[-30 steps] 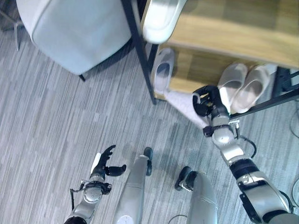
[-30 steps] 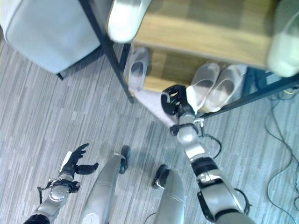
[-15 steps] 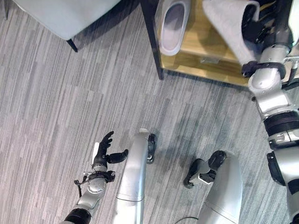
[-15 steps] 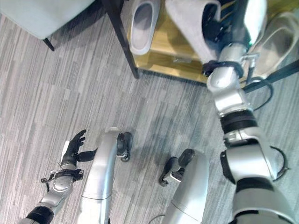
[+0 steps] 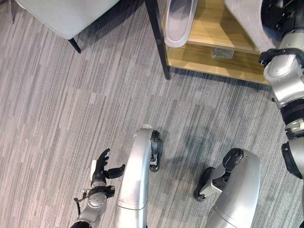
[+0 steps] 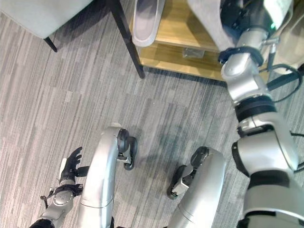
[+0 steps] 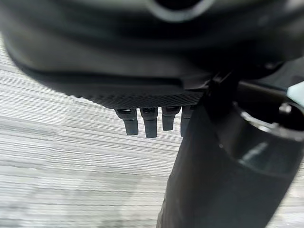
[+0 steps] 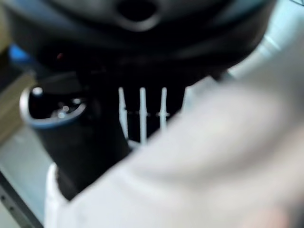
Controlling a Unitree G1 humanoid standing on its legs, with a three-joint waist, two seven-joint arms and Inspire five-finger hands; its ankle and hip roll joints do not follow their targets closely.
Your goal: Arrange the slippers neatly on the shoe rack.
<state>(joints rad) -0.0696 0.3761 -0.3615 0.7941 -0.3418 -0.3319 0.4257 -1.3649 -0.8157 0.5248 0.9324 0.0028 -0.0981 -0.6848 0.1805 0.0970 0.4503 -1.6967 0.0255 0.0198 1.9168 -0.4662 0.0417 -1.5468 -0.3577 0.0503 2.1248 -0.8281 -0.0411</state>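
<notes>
held slipper: a pale slipper point(image 6: 209, 21) is clasped in the right hand point(image 6: 237, 14) and held up in front of the shoe rack point(image 5: 213, 52)
shelved slipper: a second slipper point(image 5: 179, 21) lies on the wooden shelf just inside the rack's dark post point(image 5: 156, 38)
left hand: the left hand point(image 5: 102, 170) hangs low over the grey floor point(image 5: 71, 109), fingers relaxed, nothing held
risk: the slipper could be snagged on the rack frame or set down crooked against its mate if it is let go too early
views: the right wrist view shows pale slipper fabric point(image 8: 199, 171) pressed against the palm, a contact hidden by the arm in the head views; the shelved slipper is seen from the head alone
</notes>
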